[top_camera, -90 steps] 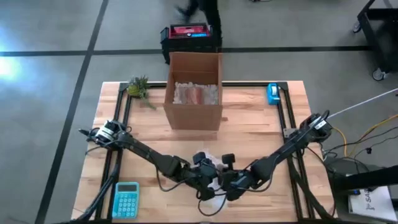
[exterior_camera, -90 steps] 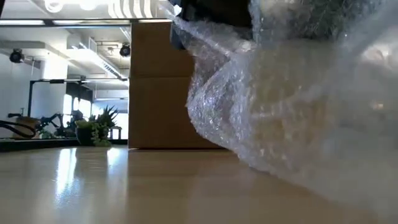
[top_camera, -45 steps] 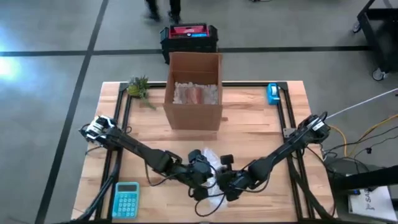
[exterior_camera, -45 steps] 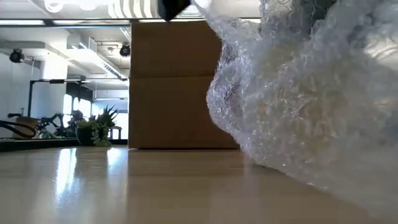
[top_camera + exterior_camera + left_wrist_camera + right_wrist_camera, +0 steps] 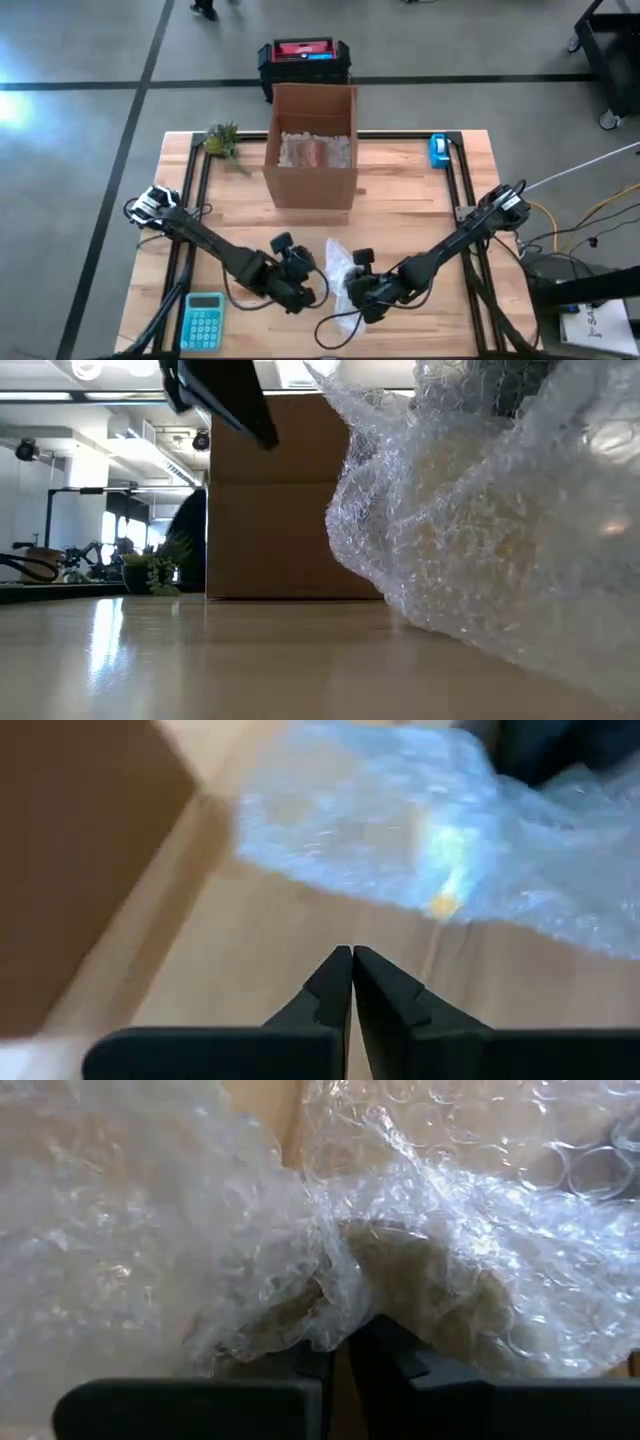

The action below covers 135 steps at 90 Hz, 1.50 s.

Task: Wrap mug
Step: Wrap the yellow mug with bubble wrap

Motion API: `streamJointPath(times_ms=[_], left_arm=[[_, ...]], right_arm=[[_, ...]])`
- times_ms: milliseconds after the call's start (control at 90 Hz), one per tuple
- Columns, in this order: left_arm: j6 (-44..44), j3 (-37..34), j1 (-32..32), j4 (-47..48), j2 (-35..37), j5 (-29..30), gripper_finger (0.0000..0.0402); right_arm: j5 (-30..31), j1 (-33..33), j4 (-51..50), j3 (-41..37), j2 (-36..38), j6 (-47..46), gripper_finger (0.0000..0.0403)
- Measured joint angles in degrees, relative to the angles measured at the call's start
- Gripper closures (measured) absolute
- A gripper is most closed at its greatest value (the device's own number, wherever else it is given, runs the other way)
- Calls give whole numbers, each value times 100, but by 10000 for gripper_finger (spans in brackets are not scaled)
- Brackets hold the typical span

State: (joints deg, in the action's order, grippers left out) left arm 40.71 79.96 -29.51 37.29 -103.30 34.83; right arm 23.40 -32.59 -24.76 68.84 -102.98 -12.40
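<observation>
The bubble wrap [image 5: 338,262] bundle lay on the near middle of the wooden surface [image 5: 400,215], in front of the cardboard box [image 5: 311,146]. The right end effector [image 5: 358,295] pinched its near edge, fingers pressed together. The left end effector [image 5: 303,290] hung just left of it, fingers pressed together, empty.

the mug is hidden inside the bubble wrap [image 5: 330,1260].

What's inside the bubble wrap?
Something brownish shows dimly through the bubble wrap, just past the right gripper, which pinches the wrap. It is covered, so its shape cannot be told.
</observation>
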Motion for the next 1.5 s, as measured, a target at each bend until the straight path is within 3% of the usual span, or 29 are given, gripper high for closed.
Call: streamJointPath(times_ms=[189,311,567,878,1167,1500], left_arm=[[-1893,-608,189,-3433,-188,-187,401],[-2247,-759,263,-4345,-375,-599,401],[-2019,-822,329,-4481,-711,-674,401],[-1919,-885,338,-4449,-731,-707,402],[-1897,-881,343,-4487,-731,-707,402],[-1895,-889,347,-4376,-618,-756,402]], right_arm=[[8,0,29,0,0,0,384],[2,2,195,0,0,95,384],[-36,-1,-66,383,15,264,384],[81,-12,-2773,1762,72,153,384],[272,97,-1667,1610,-28,621,384],[100,174,-1677,1002,-133,39,384]])
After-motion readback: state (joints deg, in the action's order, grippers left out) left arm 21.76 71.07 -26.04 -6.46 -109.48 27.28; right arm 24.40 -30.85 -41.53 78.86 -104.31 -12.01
